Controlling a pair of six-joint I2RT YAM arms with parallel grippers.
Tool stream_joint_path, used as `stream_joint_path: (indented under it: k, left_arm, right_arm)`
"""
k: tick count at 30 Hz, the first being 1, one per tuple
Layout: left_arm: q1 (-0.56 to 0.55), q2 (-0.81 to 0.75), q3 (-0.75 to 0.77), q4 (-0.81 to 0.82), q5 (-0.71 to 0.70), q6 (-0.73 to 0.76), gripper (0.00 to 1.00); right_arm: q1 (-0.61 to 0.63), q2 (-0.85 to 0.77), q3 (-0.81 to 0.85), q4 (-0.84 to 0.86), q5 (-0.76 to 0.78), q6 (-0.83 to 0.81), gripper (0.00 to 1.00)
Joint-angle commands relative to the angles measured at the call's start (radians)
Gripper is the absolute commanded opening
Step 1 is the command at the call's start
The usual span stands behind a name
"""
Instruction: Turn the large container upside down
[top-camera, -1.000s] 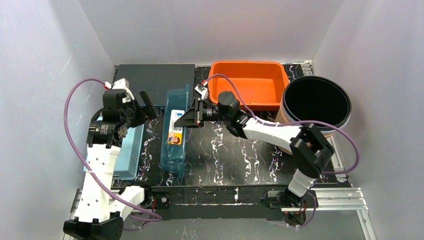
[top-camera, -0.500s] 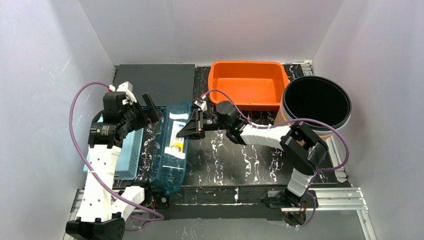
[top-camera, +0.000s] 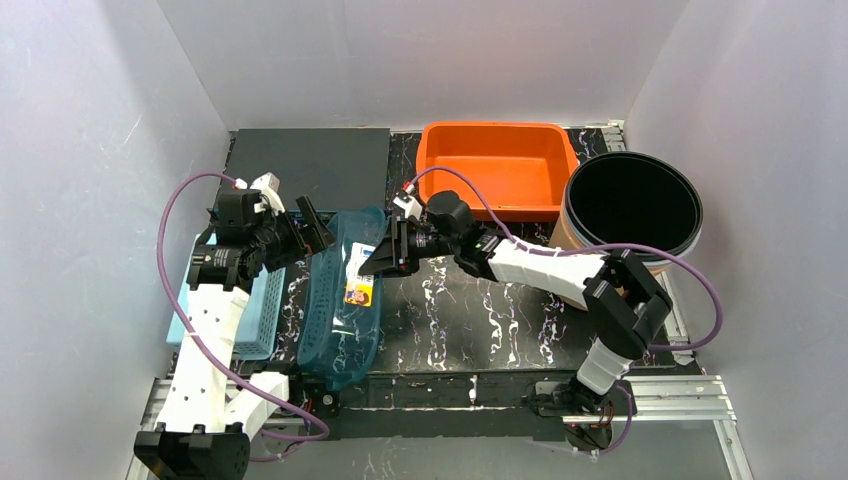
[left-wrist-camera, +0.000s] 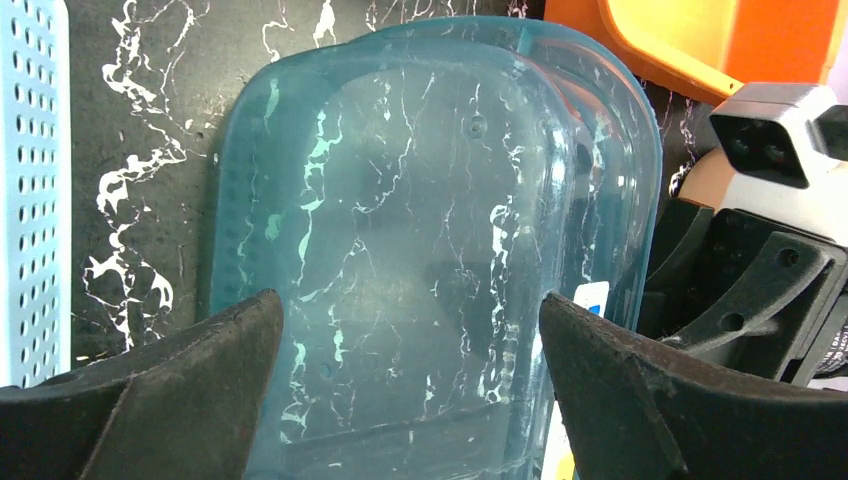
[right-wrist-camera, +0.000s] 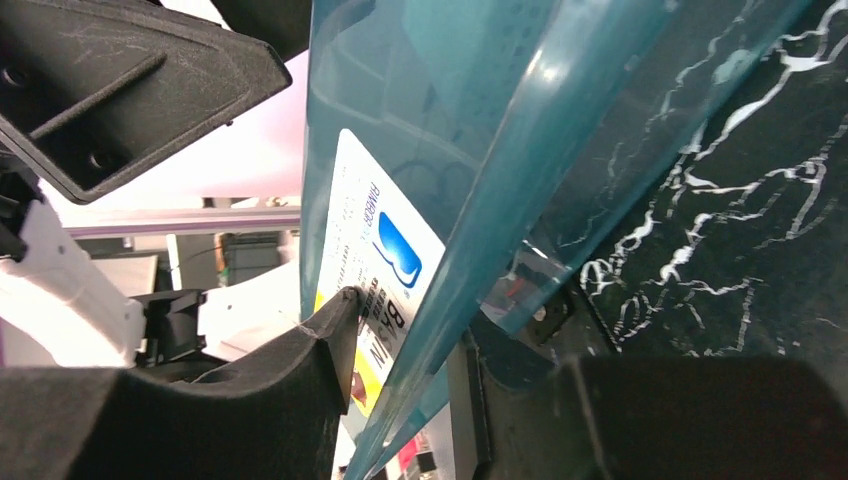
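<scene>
Top view: the large container (top-camera: 345, 305), teal and see-through, lies tipped mouth-down at lower left of centre. The right gripper (top-camera: 372, 262) is at its right rim, the left gripper (top-camera: 310, 225) by its upper edge.

Left wrist view: the left gripper's jaws stand wide apart over the upturned base, holding nothing.

Right wrist view: the right gripper straddles the rim, one finger (right-wrist-camera: 300, 360) on the label (right-wrist-camera: 385, 250); whether it pinches cannot be told.

The flip looks nearly done. Next, the rim needs freeing so it can settle flat.

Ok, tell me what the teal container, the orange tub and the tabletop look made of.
Teal container: translucent, glossy plastic; the white veining beneath shows through it.
Orange tub: opaque, smooth plastic, probably, going by its moulded rounded corners.
Tabletop: black with white marble-like veining; whether it is stone or printed laminate, I cannot tell.
</scene>
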Motion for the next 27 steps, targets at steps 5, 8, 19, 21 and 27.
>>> stream_joint_path:
  k: [5, 8, 19, 21, 27]
  left_arm:
    - [0.006, 0.009, -0.015, 0.016, 0.052, -0.006, 0.98]
    - [0.006, 0.011, -0.018, 0.020, 0.059, -0.008, 0.98]
    - [0.005, 0.007, -0.029, 0.020, 0.061, -0.013, 0.98]
    - [0.005, 0.007, -0.028, 0.018, 0.061, -0.011, 0.98]
    - [0.005, -0.006, -0.023, 0.008, 0.052, -0.006, 0.98]
  right_arm:
    - [0.007, -0.013, -0.010, -0.323, 0.147, -0.191, 0.47]
    - [0.003, -0.021, -0.028, -0.318, 0.173, -0.189, 0.45]
    - [-0.009, -0.022, -0.077, -0.218, 0.202, -0.193, 0.08]
    - [-0.009, -0.023, -0.089, -0.196, 0.210, -0.191, 0.05]
    - [-0.032, -0.098, -0.139, -0.244, 0.387, -0.181, 0.01]
